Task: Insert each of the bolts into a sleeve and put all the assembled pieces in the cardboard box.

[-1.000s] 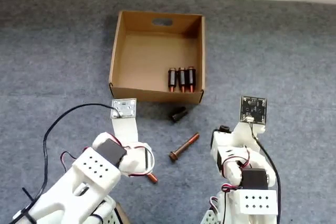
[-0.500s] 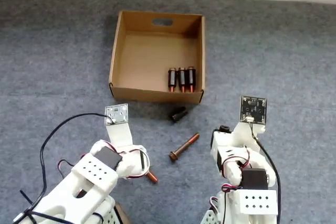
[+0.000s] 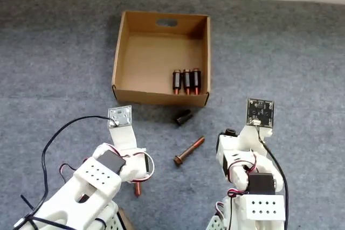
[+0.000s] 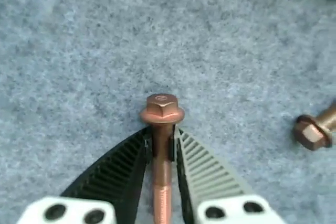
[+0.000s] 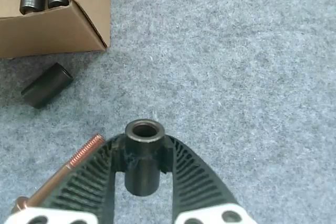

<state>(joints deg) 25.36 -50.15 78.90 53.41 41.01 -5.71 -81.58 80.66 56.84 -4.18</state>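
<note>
Three assembled pieces [image 3: 186,81] are lying side by side in the cardboard box [image 3: 160,98], against its front wall, while two pairs are waiting outside it. The left gripper [image 4: 162,135] is clamping a copper bolt [image 4: 161,114] by the shank just under its hex head, jaws narrow around it. Over the last second the left arm [image 3: 108,171] has been shifting slightly sideways and turning its wrist, so the bolt's free end, which was sticking out toward the right arm, is now pointing at the near table edge. The right gripper [image 5: 143,144] is not moving. It is holding a black sleeve [image 5: 143,171] between its ribbed fingers, the open bore facing its own camera. On the grey carpet [image 3: 302,52] a loose sleeve [image 3: 183,117] is lying just in front of the box and a loose bolt [image 3: 188,151] is resting between the two arms, neither having shifted. The turn seems to be re-aiming the bolt, and letting go of it is probably coming next.
</note>
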